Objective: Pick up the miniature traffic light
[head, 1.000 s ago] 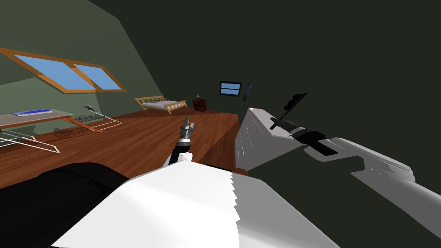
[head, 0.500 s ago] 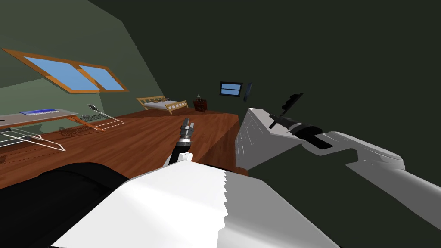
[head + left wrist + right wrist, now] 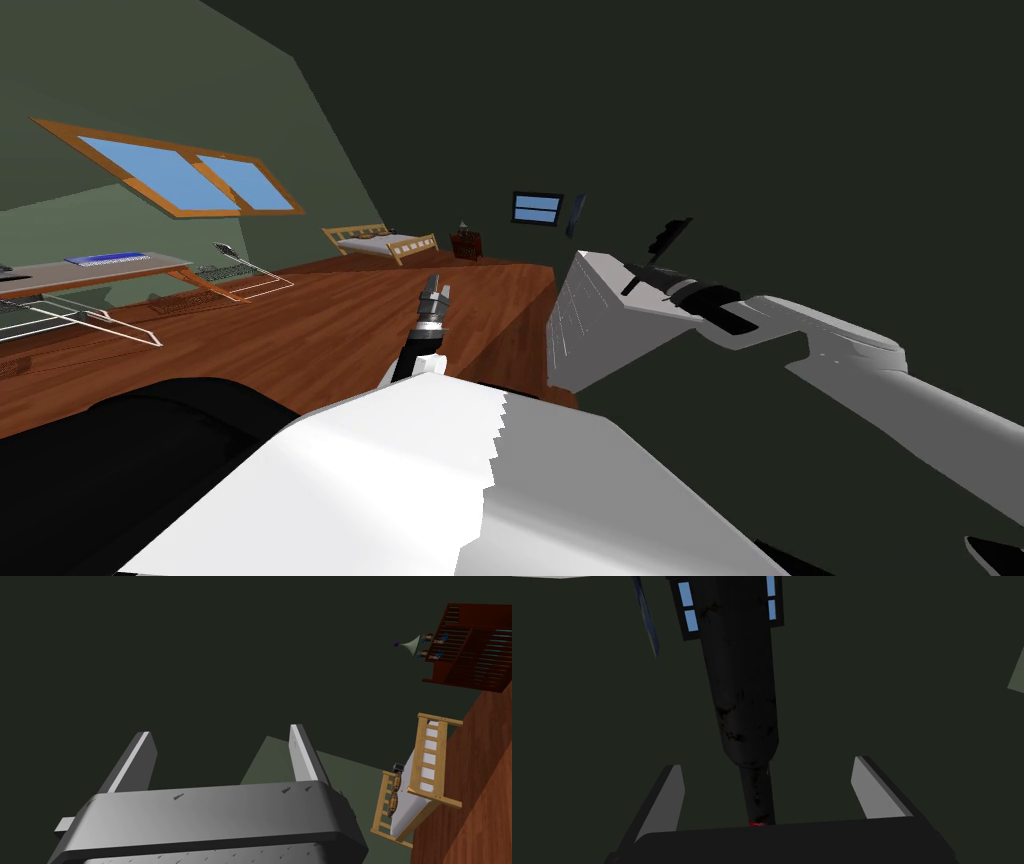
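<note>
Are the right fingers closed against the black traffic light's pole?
No: in the right wrist view the right fingers stand wide apart, with clear gaps on both sides of the traffic light between them.

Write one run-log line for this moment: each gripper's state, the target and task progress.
right gripper: open, fingers either side of black cylindrical miniature traffic light, not pressing | left gripper: open, holding nothing | pickup: not yet gripped

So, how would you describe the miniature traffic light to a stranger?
Start at the white furniture block beside the wooden floor. Near its top hangs the right gripper; between its open light grey fingers stands the miniature traffic light, long, round and black.
</note>
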